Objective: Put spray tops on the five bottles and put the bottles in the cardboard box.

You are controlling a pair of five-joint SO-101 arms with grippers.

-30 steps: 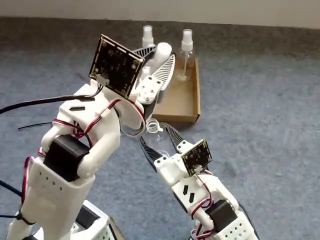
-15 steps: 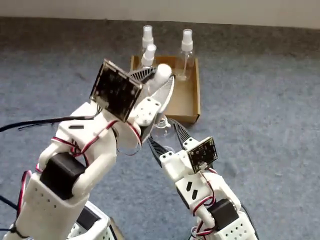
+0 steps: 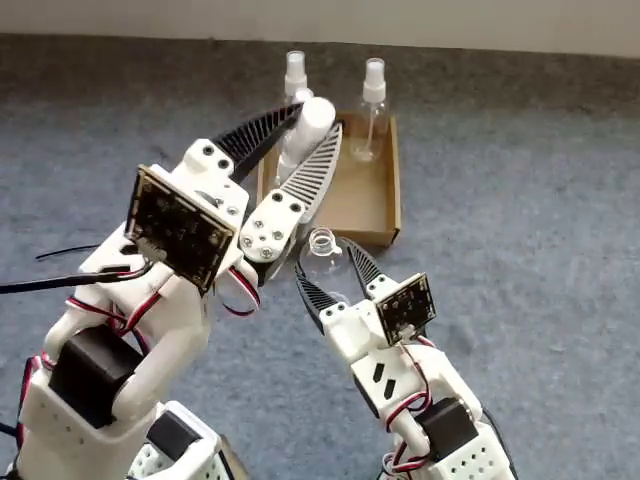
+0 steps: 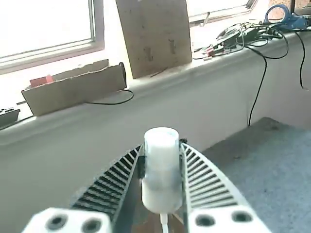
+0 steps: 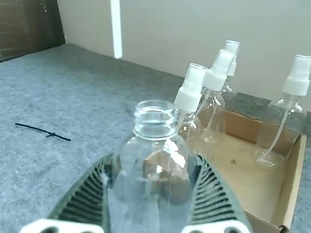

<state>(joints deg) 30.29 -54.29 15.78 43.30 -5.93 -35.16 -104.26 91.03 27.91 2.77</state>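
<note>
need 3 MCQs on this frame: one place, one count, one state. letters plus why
1. Where is the uncapped bottle?
A) standing in the cardboard box
B) in the right hand, outside the box on its near side
C) lying on the carpet

2. How many bottles wear spray tops in the right wrist view?
A) two
B) four
C) six

3. The left hand is:
A) open and empty
B) shut on a spray top
C) shut on a bottle

Key:
1 B: the right hand grips the uncapped bottle just short of the cardboard box.
2 B: four capped bottles stand beyond the held one.
3 B: the left hand clamps the white spray top between its fingers.
</note>
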